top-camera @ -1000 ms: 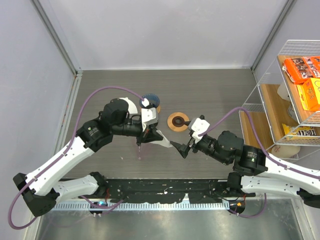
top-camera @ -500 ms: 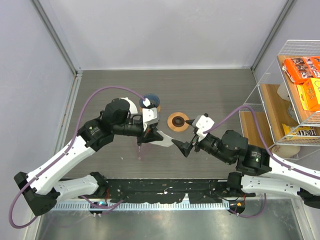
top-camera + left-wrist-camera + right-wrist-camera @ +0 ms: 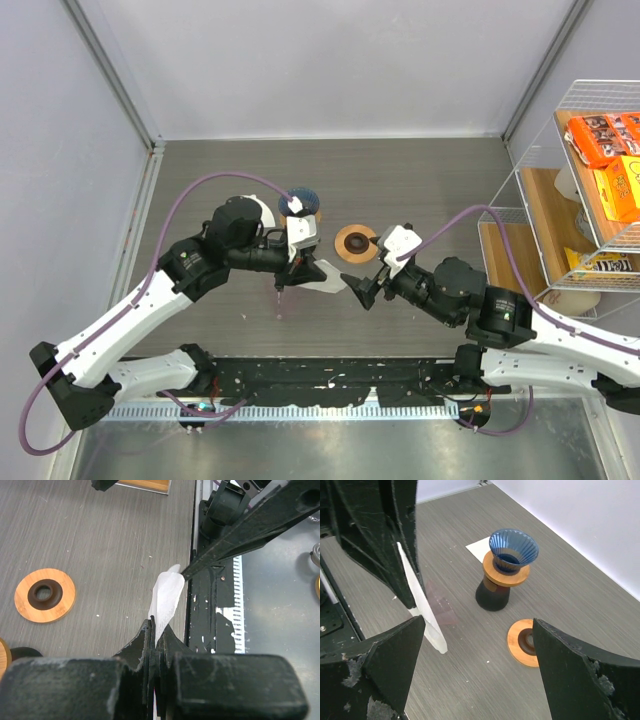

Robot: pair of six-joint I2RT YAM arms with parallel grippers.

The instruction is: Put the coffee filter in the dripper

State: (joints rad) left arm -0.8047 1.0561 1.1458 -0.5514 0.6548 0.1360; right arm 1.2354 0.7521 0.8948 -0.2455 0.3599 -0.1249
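My left gripper [image 3: 310, 268] is shut on the coffee filter [image 3: 328, 279], a thin white paper held edge-up above the table. In the left wrist view the filter [image 3: 167, 596] sticks out from between my closed fingertips [image 3: 158, 630]. My right gripper [image 3: 368, 275] is open wide; one finger [image 3: 235, 535] touches the filter's far tip. In the right wrist view the filter [image 3: 422, 607] hangs just beside my left finger [image 3: 390, 655]. The dark blue dripper [image 3: 300, 203] stands behind my left wrist on an orange ring and dark base, also seen in the right wrist view [image 3: 513, 547].
A flat orange ring with a dark centre [image 3: 355, 241] lies right of the dripper. A second white filter [image 3: 481, 548] lies left of the dripper. A pale pink translucent piece [image 3: 439, 607] lies on the table under the held filter. A wire rack [image 3: 590, 150] with snack boxes stands at the right.
My right gripper has barely moved, staying at the filter's free tip. My left gripper still holds the filter.
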